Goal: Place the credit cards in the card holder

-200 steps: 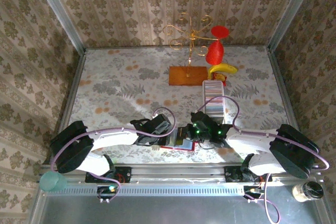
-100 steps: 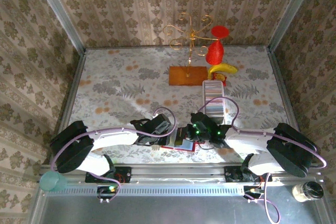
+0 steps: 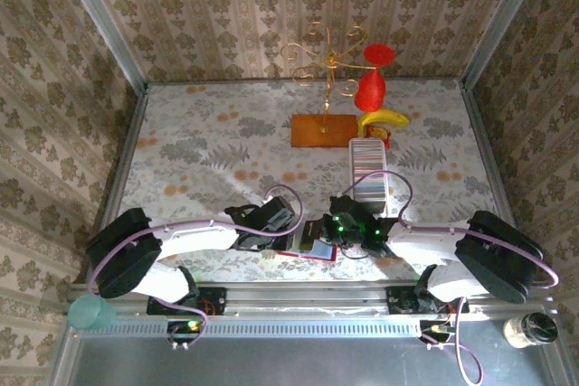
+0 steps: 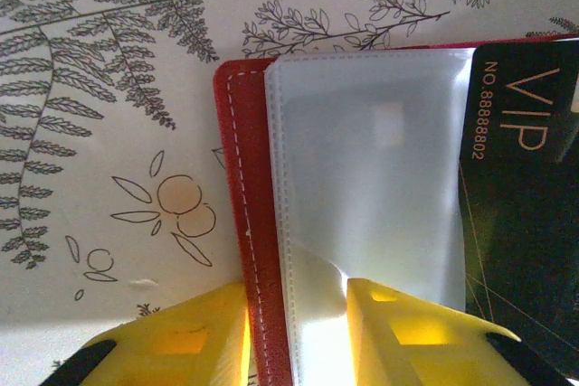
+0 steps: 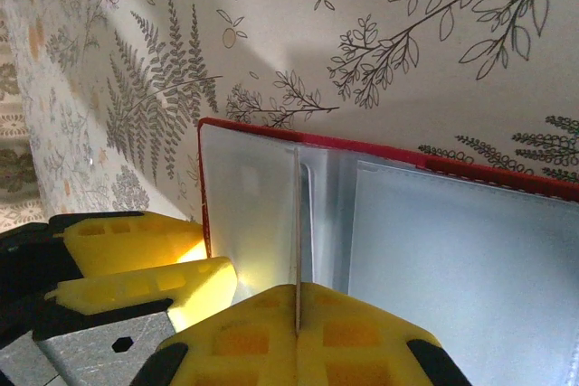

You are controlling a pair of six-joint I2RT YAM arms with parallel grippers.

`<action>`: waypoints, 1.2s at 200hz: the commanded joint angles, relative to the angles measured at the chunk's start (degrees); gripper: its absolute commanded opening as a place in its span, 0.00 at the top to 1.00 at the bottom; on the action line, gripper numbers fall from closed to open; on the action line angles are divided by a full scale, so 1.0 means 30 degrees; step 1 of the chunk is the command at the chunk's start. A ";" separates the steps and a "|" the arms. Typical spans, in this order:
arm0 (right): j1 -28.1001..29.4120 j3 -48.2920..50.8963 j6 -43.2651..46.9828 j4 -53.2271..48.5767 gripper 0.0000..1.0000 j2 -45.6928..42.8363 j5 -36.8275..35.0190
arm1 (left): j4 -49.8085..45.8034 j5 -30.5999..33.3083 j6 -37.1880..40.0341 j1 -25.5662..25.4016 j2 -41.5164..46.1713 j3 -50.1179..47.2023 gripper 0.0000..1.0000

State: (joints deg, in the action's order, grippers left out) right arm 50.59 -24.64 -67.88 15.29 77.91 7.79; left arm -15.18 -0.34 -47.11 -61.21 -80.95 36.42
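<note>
Holding my right gripper [image 5: 297, 318] still over the open card holder [image 4: 237, 223], I keep it clamped on one card [image 5: 297, 214], edge-on at the clear pocket [image 4: 362, 160]. My left gripper [image 4: 294, 336] straddles the holder's left edge. Remaining credit cards [image 3: 368, 169] wait just beyond the holder; insertion looks close.

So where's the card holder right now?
In the top view, the card holder lies open at the table's near edge, between the left gripper and right gripper.
</note>
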 commanded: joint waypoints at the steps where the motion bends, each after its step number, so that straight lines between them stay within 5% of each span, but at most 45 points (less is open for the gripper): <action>1: 0.0221 0.0248 -0.0402 0.0102 1.00 0.0193 -0.0339 | -0.0358 -0.0070 -0.0117 -0.0280 -0.0250 -0.0130 0.68; 145: 0.0457 -0.0957 -0.0109 -0.3435 0.91 0.0749 -0.0790 | -0.0261 0.0010 -0.0204 -0.0361 -0.0088 -0.0276 0.69; 240: 0.0708 -0.0875 -0.0222 -0.2947 0.95 0.0264 -0.0681 | -0.0199 0.0016 -0.0204 -0.0390 -0.0146 -0.0274 0.69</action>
State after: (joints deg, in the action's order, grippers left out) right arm 52.03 -27.29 -68.16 7.97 77.73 6.46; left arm -14.92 -0.08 -47.13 -61.54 -80.93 36.40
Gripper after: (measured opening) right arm 0.058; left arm 0.310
